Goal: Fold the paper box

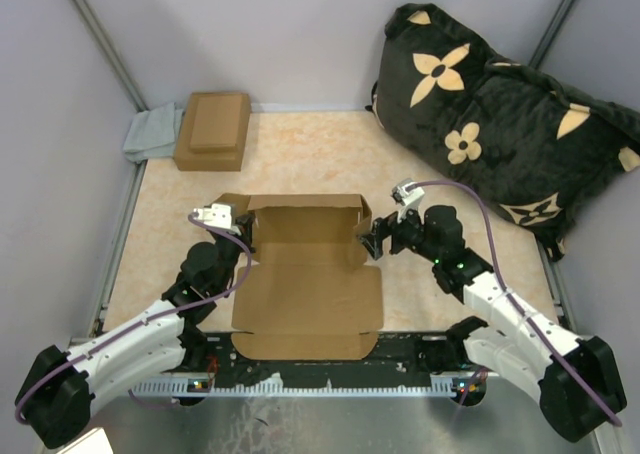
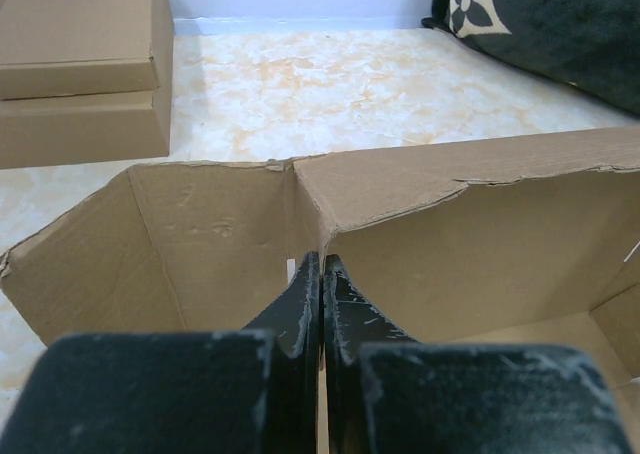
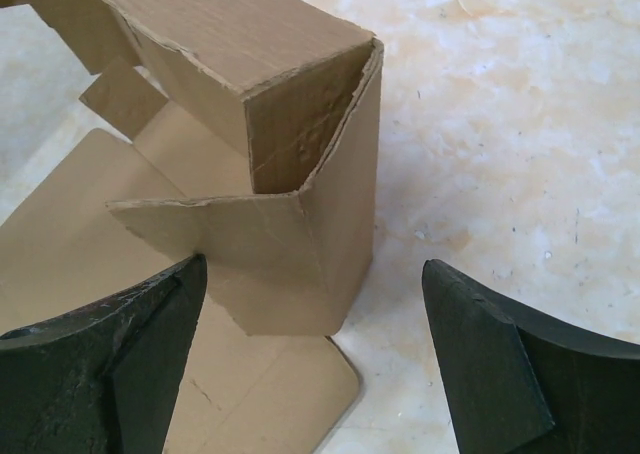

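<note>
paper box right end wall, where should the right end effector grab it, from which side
Likely the standing right end wall of the paper box, pinched across its thin top edge, coming from the right. It stands upright, and the open right end effector straddles that corner.

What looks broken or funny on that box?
The paper box looks a bit beat up. The top edge of its raised wall is ragged and torn, with a crooked rip in the outer layer, seen in the left wrist view. The corner in the right wrist view is frayed and crumpled too. Nothing is spilled.
</note>
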